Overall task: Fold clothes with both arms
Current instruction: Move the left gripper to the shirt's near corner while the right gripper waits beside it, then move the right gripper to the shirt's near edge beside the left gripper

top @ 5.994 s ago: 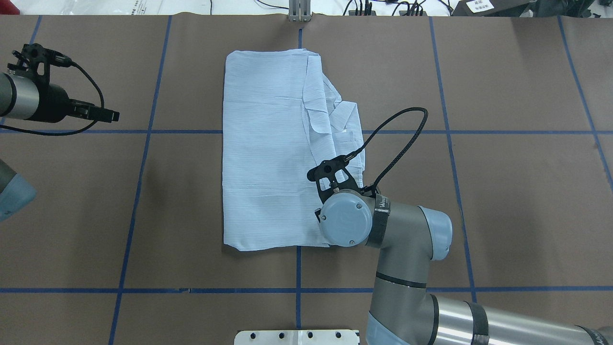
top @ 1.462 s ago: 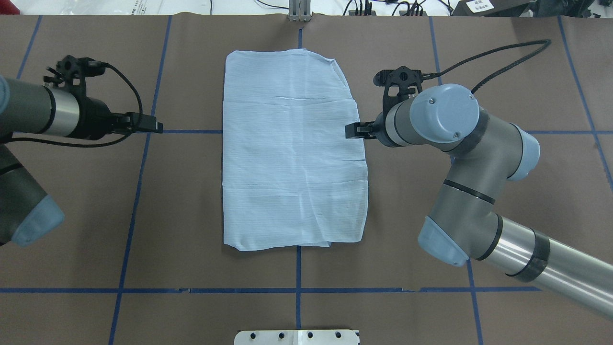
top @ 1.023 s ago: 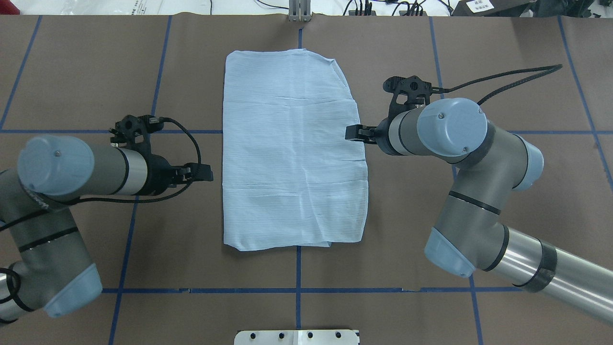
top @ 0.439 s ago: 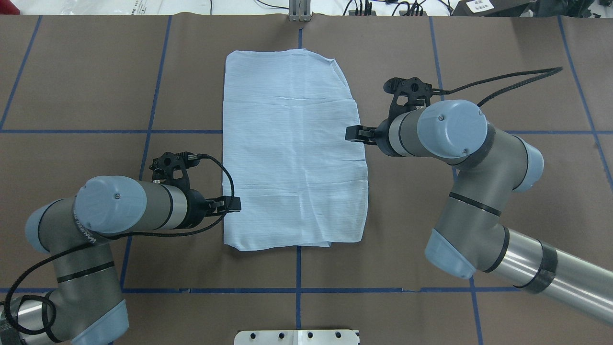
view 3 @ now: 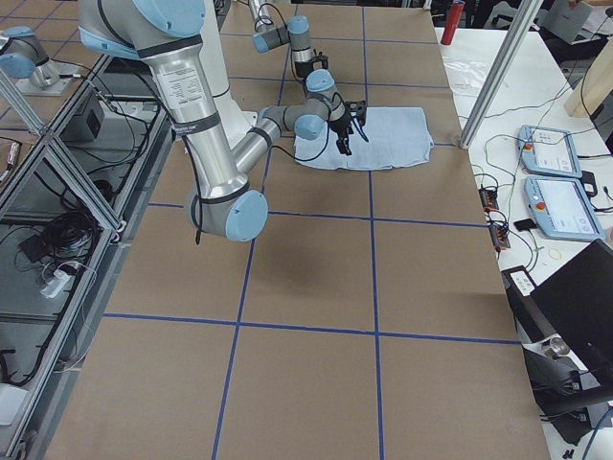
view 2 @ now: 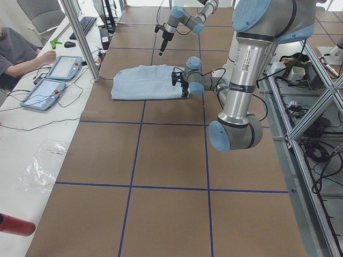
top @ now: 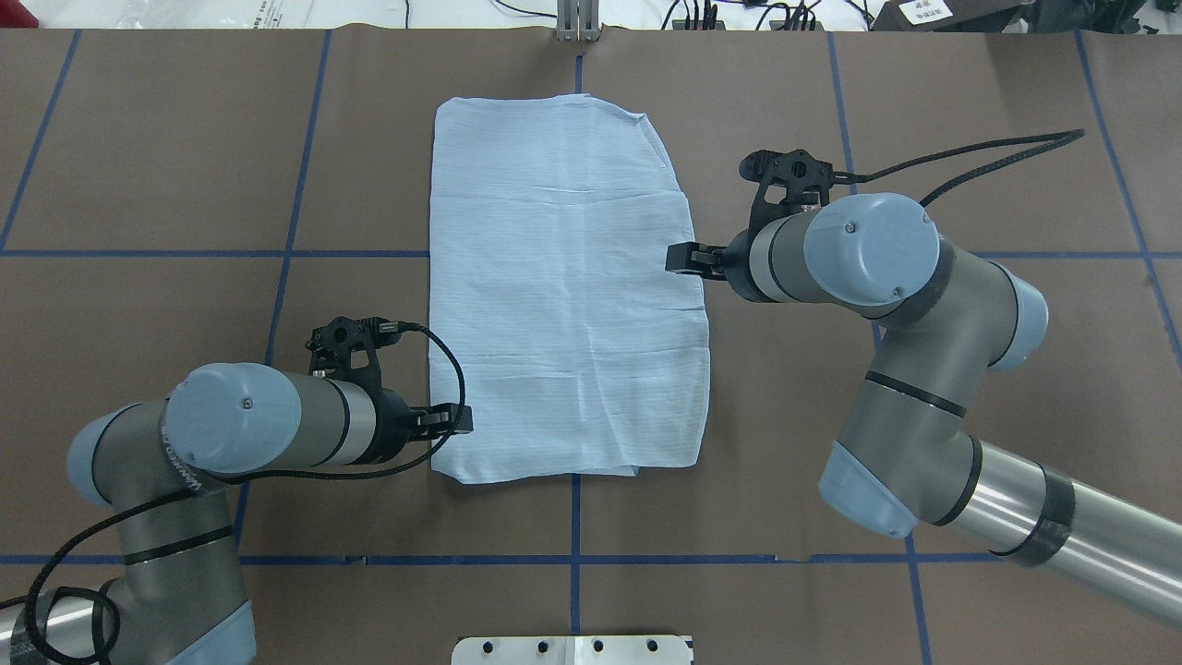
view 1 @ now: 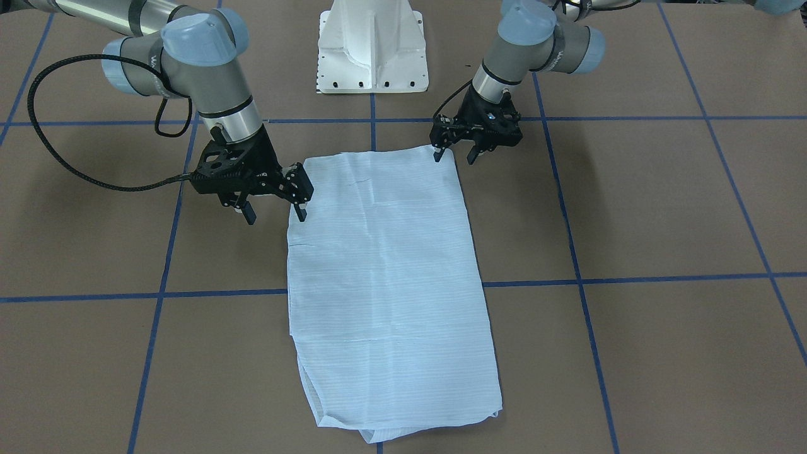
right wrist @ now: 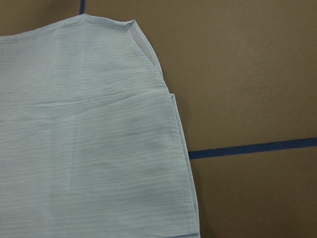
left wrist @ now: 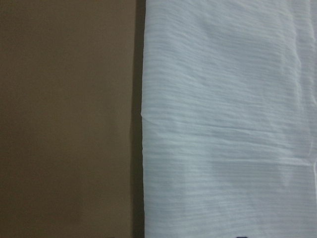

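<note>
The shirt (top: 563, 296) is laid flat in the middle of the overhead frame, on a counter (top: 148, 166) covered in brown paper and crossed by blue tape lines. It is seen folded into a tall rectangle, and stacked layers can be made out along its lower edge in the front-facing view.

The fabric is thin, pale blue, finely striped and crinkled, with shallow creases across its width. It is judged to be light and limp. It would likely slide on the paper, and a lower layer could be left behind if only the top ply were pinched. A hold is best taken at the side edges near a corner, through every layer at once.

The left pincer (view 1: 452, 156) is seen spread wide at the cloth's upper right corner in the front-facing view, one finger at the corner and the other over bare counter. The right pincer (view 1: 276, 216) is likewise spread at the cloth's left edge, straddling it. Nothing is gripped by either, and whether the fingers touch the fabric cannot be told.
</note>
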`<state>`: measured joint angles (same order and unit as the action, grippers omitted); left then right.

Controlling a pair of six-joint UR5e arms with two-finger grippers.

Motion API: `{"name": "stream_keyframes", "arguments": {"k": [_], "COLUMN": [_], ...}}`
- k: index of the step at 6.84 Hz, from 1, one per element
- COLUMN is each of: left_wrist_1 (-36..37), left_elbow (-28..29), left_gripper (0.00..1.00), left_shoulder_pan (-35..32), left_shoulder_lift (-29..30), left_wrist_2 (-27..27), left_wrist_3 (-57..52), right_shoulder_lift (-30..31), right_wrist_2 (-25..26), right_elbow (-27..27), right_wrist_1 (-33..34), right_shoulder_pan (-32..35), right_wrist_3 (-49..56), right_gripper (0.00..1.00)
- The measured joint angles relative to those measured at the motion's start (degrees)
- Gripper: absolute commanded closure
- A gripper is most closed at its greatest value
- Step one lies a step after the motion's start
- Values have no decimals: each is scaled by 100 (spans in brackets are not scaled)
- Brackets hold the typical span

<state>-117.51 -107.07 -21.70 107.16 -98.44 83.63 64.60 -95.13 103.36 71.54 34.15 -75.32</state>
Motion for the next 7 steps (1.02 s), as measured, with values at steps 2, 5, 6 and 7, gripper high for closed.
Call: {"name": "stream_keyframes", "arguments": {"k": [2, 5, 6, 7], "left_wrist_1": [0, -2, -6, -8], "left_elbow": [50, 135, 172, 202], "left_gripper": [19, 24, 25, 32], "left_shoulder_pan": [93, 174, 186, 195], "left_shoulder_lift": [14, 62, 65, 68], "left_wrist_2": [2, 9, 11, 15], "left_wrist_3": [-3, 3, 2, 0], "right_shoulder_lift": [0, 0, 0, 0], "right_wrist_2": [1, -1, -3, -4], "right_elbow": [0, 0, 0, 0], "right_wrist_1": [0, 0, 0, 0], "right_shoulder_pan": [3, 4, 4, 4], "right_wrist_3": [0, 0, 0, 0], "right_gripper": [0, 0, 0, 0]}}
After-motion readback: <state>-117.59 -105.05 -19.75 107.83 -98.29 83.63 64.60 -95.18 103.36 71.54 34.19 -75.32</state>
